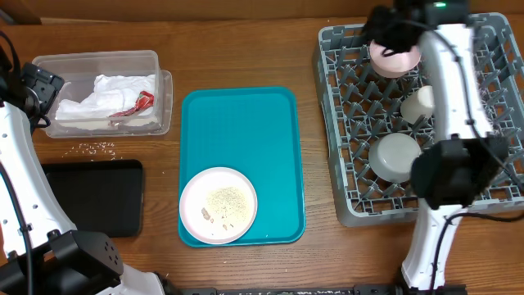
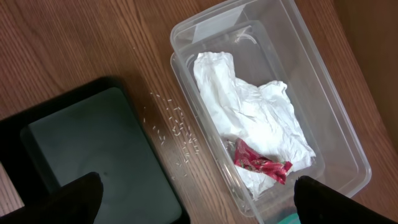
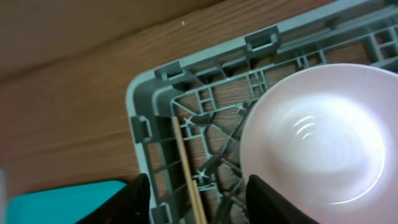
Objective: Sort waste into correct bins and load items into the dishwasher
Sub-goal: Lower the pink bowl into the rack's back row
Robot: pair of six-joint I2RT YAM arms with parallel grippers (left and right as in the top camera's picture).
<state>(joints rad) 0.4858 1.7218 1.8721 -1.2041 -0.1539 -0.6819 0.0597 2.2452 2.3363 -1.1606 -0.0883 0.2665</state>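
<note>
1 chopstick (image 3: 188, 168), perhaps — right wrist only, near bowl (image 3: 317, 134)

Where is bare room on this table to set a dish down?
Free: the flat teal tray, far half, beyond the large pale pink plate; the shallow black rectangular tray, left of it. Crowded: the grey plastic dish rack, around the small pink bowl, white cup and metal bowl.

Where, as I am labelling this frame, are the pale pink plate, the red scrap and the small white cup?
pale pink plate (image 1: 195, 195): overhead view, bare left part.
red scrap (image 2: 258, 163): left wrist view, its middle.
small white cup (image 1: 417, 104): overhead view, its side.
</note>
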